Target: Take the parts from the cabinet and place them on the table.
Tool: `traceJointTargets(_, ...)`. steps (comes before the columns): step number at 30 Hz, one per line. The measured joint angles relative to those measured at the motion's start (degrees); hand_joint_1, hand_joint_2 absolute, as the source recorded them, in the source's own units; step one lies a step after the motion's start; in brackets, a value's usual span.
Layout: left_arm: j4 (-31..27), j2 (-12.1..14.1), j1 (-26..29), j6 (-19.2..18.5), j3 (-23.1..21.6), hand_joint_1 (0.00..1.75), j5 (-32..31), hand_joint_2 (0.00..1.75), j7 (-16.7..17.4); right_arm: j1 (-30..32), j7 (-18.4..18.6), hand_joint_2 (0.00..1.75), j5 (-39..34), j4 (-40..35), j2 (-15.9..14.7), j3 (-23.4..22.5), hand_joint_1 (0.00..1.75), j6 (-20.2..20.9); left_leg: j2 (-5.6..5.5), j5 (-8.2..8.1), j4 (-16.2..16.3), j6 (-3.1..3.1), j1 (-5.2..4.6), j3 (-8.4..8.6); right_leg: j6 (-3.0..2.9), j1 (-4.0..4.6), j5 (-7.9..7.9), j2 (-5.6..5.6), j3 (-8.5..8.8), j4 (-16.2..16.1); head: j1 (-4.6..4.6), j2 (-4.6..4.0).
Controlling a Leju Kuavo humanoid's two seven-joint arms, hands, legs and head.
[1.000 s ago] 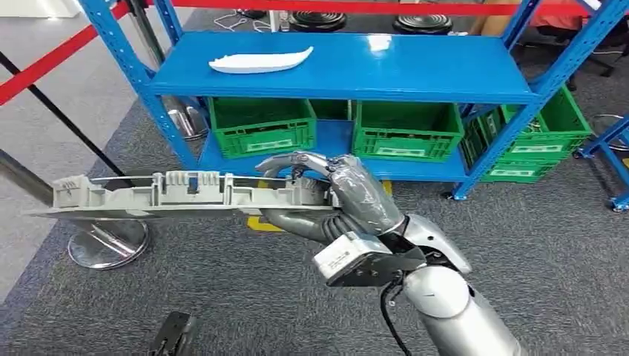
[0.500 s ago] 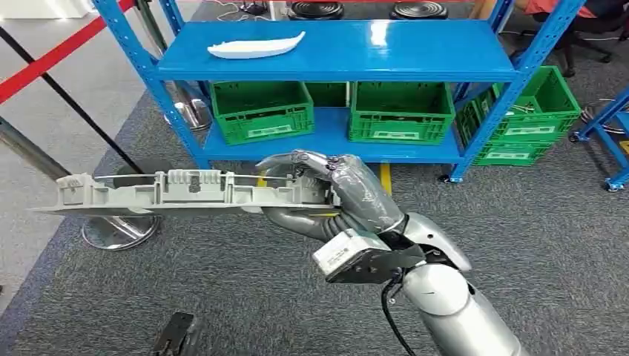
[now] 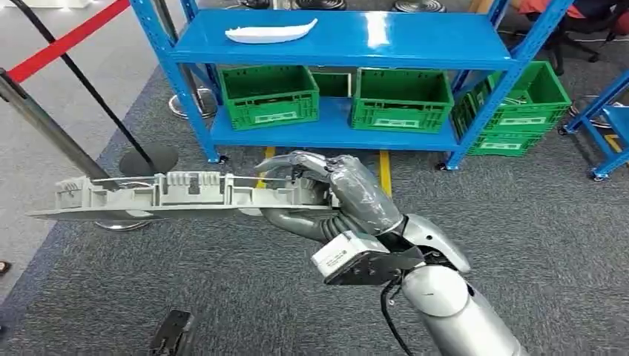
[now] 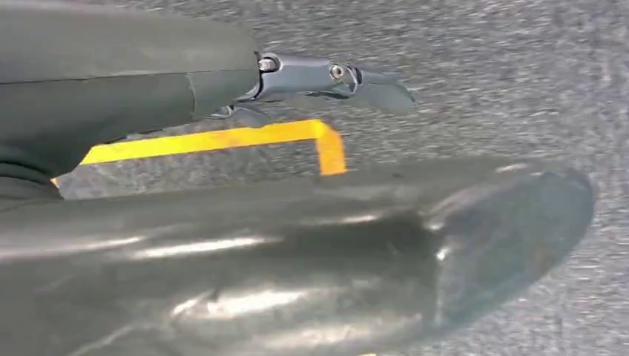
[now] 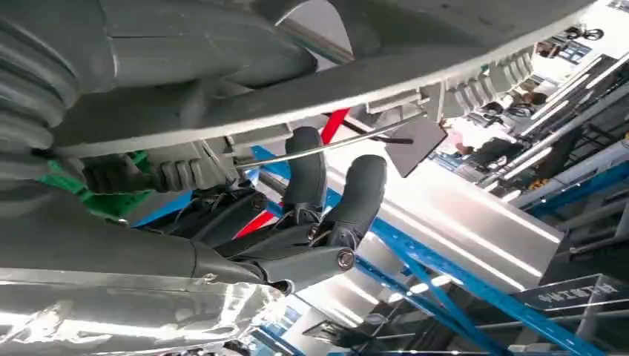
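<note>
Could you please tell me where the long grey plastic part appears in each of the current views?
Head view: the long grey plastic part stretches level across the left half, gripped at one end by the right robot hand.
Left wrist view: not in it.
Right wrist view: it crosses the upper picture above the dark fingers.
Shared landmark: blue metal shelving.

You see a long grey ribbed plastic trim part (image 3: pixel 178 194) held level, stretching left; a white curved plastic part (image 3: pixel 271 33) lies far, on the blue metal cabinet's (image 3: pixel 386 41) top shelf.

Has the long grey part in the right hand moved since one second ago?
Cannot tell: the grey part keeps its place in view; the blue rack shifted, so the camera moved.
</note>
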Motion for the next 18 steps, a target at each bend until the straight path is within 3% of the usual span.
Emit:
traceJointTargets(1, 0.00, 0.00, 0.04, 0.00, 0.00, 0.00, 0.00, 0.00, 0.00, -0.05, 0.00, 1.75, 0.02, -0.02, 0.04, 0.04, 1.75, 0.02, -0.09, 0.51, 0.01, -0.36, -0.19, -0.40, -0.17, 0.12, -2.95, 0.06, 3.89, -5.37, 0.04, 0.00)
traceJointTargets(2, 0.00, 0.00, 0.08, 0.00, 0.00, 0.00, 0.00, 0.00, 0.00, 0.08, -0.04, 1.75, 0.04, -0.07, 0.04, 0.07, 1.75, 0.02, -0.09, 1.20, -0.31, -0.61, -0.11, -0.19, -0.67, 0.32, -2.95, 0.30, 4.07, -6.02, -0.29, 0.00)
traceJointTargets(3, 0.00, -0.02, 0.10, 0.00, 0.00, 0.00, 0.00, 0.00, -0.02, -0.04, 0.00, 1.75, 0.02, -0.07, -0.02, 0.04, 1.75, 0.00, -0.07, 1.89, -0.57, -0.97, 0.03, -0.10, -0.97, 0.44, -2.55, 0.44, 3.01, -6.45, 0.07, -0.02)
traceJointTargets(5, 0.00, -0.04, 0.39, 0.02, -0.02, 0.00, 0.04, 0.00, -0.02, -0.09, -0.04, 1.75, 0.00, -0.04, -0.02, 0.07, 1.75, -0.02, -0.17, 3.54, -1.50, -1.88, 0.13, -0.34, -2.17, 0.62, -1.34, 0.41, 1.89, -6.28, 0.26, 0.00)
traceJointTargets(6, 0.00, 0.00, 0.58, 0.09, -0.07, 0.00, 0.18, 0.00, -0.04, -0.21, -0.04, 1.75, 0.02, 0.02, 0.00, 0.07, 1.75, -0.02, -0.49, 2.83, -1.35, -2.13, 0.38, -1.11, -2.72, 0.15, -0.30, 0.19, 1.86, -6.59, 0.26, 0.00)
traceJointTargets(7, 0.00, -0.02, 0.76, 0.22, -0.07, 0.00, 0.35, 0.00, -0.02, -0.16, -0.02, 1.75, 0.02, 0.04, 0.00, 0.09, 1.75, 0.02, -0.38, -0.97, 0.53, -2.32, 0.04, -2.00, -3.09, 0.14, 0.68, 0.27, 0.73, -6.82, -0.13, 0.00)
traceJointTargets(9, 0.00, -0.09, 0.66, 0.26, -0.07, 0.00, 0.70, 0.00, -0.02, -0.19, 0.02, 1.75, 0.02, 0.04, 0.02, 0.07, 1.75, 0.02, -0.29, -9.16, 9.49, -2.63, 0.07, -4.35, -3.28, 0.11, 2.73, 0.34, -1.51, -6.82, -0.41, 0.00)
traceJointTargets(10, 0.00, -0.13, 0.54, 0.31, -0.09, 0.00, 0.72, 0.00, -0.02, -0.17, 0.02, 1.75, 0.04, 0.06, 0.00, 0.07, 1.75, 0.02, -0.29, -11.42, 14.22, -2.76, 0.06, -5.14, -3.33, 0.14, 3.61, 0.28, -2.60, -6.76, -0.39, 0.00)
traceJointTargets(11, 0.00, -0.15, 0.46, 0.35, -0.11, 0.00, 0.74, 0.00, -0.02, -0.17, 0.02, 1.75, 0.11, 0.11, 0.00, 0.09, 1.75, 0.02, -0.29, -11.90, 17.48, -2.83, 0.06, -5.30, -3.30, 0.14, 4.36, 0.19, -3.58, -6.76, -0.39, 0.00)
traceJointTargets(13, 0.00, -0.15, 0.37, 0.42, -0.30, 0.00, 0.79, 0.00, -0.02, -0.17, 0.02, 1.75, 0.22, 0.20, 0.00, 0.11, 1.75, 0.00, -0.27, -8.72, 17.34, -2.82, 0.10, -2.69, -3.06, 0.11, 5.93, 0.09, -5.58, -6.74, -0.42, 0.00)
traceJointTargets(14, 0.00, -0.15, 0.32, 0.44, -0.37, 0.00, 0.81, 0.00, -0.02, -0.19, 0.04, 1.75, 0.35, 0.20, 0.00, 0.11, 1.75, -0.02, -0.26, -7.03, 14.62, -2.72, 0.12, -0.04, -2.87, 0.04, 6.56, 0.10, -6.50, -6.74, -0.39, 0.00)
traceJointTargets(15, 0.00, -0.15, 0.16, 0.48, -0.44, 0.00, 0.85, 0.00, -0.08, -0.20, 0.04, 1.75, 0.61, 0.20, 0.00, 0.11, 1.75, -0.11, -0.24, -6.71, 10.06, -2.60, 0.14, 3.96, -2.57, -0.01, 7.29, 0.18, -7.42, -6.71, -0.46, 0.00)
traceJointTargets(16, 0.00, -0.26, -0.13, 0.59, -0.57, 0.00, 0.87, 0.00, -0.44, -0.20, 0.04, 1.75, 0.98, 0.11, 0.02, 0.11, 1.75, -0.20, -0.24, -8.82, 4.84, -2.43, 0.14, 8.83, -2.17, 0.15, 7.84, 0.26, -7.97, -6.52, -0.48, 0.00)
traceJointTargets(17, 0.00, -0.30, -0.41, 0.61, -0.83, 0.00, 0.90, 0.00, -0.83, -0.28, 0.07, 1.75, 1.29, -0.07, 0.02, 0.09, 1.75, -0.24, -0.32, -10.84, -0.73, -1.90, 0.01, 12.10, -1.92, 0.36, 8.15, 0.16, -8.42, -6.18, -0.33, 0.00)
traceJointTargets(18, 0.00, -0.39, -0.61, 0.63, -1.07, 0.00, 0.90, 0.00, -0.94, -0.26, 0.02, 1.75, 1.44, -0.07, 0.00, 0.07, 1.75, -0.28, -0.34, -10.78, -0.21, -1.39, -0.12, 11.27, -1.61, 0.36, 9.08, 0.10, -8.43, -6.39, -0.24, 0.00)
